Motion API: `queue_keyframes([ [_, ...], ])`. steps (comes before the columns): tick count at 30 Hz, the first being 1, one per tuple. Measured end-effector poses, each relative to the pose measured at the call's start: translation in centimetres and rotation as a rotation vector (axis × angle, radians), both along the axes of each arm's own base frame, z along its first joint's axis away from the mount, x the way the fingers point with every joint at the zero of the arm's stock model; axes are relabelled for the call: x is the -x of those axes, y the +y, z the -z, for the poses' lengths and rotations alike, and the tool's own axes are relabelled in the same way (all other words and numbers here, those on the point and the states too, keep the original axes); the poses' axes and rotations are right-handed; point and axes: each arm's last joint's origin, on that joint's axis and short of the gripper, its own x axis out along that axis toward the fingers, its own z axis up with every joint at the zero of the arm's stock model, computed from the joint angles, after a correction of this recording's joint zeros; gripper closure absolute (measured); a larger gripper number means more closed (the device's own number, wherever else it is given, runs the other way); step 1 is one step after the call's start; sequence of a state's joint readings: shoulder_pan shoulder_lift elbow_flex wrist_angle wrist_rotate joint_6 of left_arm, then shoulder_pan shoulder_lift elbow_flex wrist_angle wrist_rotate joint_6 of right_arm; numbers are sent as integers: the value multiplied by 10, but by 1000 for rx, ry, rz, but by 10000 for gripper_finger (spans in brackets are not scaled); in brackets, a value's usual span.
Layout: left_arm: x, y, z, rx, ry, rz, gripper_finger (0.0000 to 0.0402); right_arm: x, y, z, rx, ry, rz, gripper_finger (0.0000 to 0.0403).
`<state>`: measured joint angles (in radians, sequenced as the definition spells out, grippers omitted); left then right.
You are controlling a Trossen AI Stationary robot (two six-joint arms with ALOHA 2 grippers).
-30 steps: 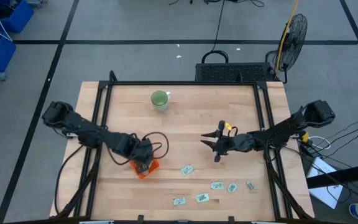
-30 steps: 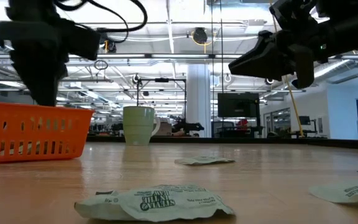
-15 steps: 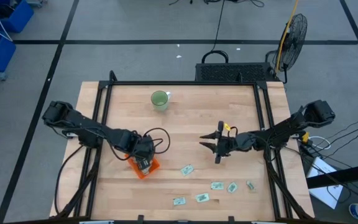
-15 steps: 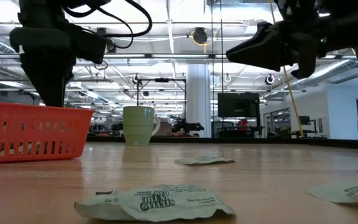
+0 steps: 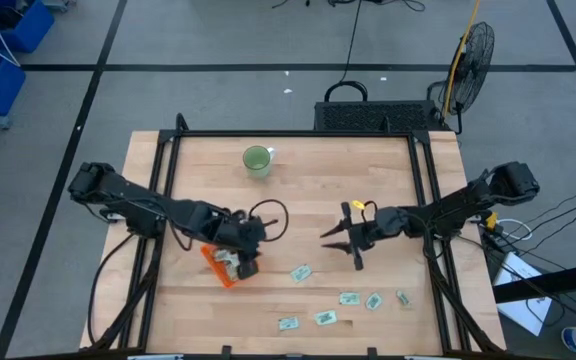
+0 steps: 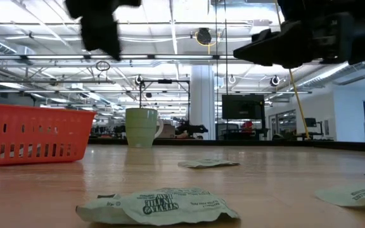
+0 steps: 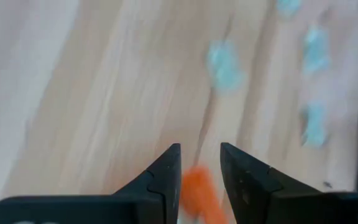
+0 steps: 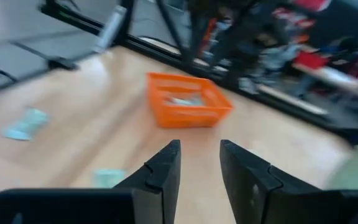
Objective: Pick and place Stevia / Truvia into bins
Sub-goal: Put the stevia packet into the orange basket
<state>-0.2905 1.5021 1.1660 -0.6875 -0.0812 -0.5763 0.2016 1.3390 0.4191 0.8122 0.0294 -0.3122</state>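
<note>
On the wooden counter (image 5: pixel 298 210) the left end effector (image 5: pixel 251 236), fingers slightly parted and empty, has swung off the orange tray (image 5: pixel 224 266) where a sachet now lies, while the right end effector (image 5: pixel 340 238), also parted, dips toward loose sachets (image 5: pixel 301 272).

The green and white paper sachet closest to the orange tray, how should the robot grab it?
The pale green and white paper sachet lies flat on the wooden table, apart from the others, beside the orange plastic tray. Probably best from straight above, fingers straddling its short width and pinching the middle. The left pincer hangs nearest, fingers apart and empty.
</note>
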Motion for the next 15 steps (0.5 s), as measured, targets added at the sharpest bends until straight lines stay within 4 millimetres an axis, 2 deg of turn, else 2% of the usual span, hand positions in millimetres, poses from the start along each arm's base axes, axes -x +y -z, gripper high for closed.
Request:
queue_keyframes([
  [3,-11,1,-8,-59,-134,52,294,0,1,0,-52,14,-64,297],
  [5,-16,4,-9,-139,-193,29,295,1,5,0,-45,12,-84,298],
  [10,-23,12,-4,-238,-202,-46,295,1,21,-2,3,32,-66,298],
  [12,-25,15,-1,-246,-190,-54,295,-3,30,-7,60,90,-25,298],
  [15,-28,20,0,-261,-195,-54,295,-9,45,-18,191,279,55,298],
])
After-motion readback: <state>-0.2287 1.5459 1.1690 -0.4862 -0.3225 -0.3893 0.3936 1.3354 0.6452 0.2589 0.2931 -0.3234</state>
